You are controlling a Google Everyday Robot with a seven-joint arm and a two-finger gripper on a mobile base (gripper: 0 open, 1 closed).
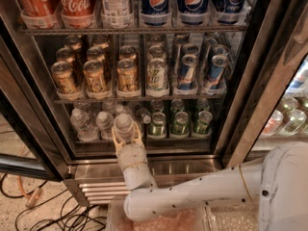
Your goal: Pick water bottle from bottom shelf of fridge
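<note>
The fridge (284, 57) stands open with a dark interior. Its bottom shelf (144, 141) holds several clear water bottles with white caps at the left and green cans (180, 123) at the right. My gripper (124, 134) reaches up from below to the shelf's front. Its pale fingers (116, 137) sit on either side of the front water bottle (123, 125), closed against its body. Two more water bottles (82, 124) stand to the left of it.
Gold cans (95, 76) and blue-silver cans (214, 72) fill the rack above. Cola cans (77, 4) stand on the top shelf. A glass-fronted cooler (288, 114) is at the right. Black cables (43, 215) lie on the floor at the left. The steel base grille (103, 189) runs below the shelf.
</note>
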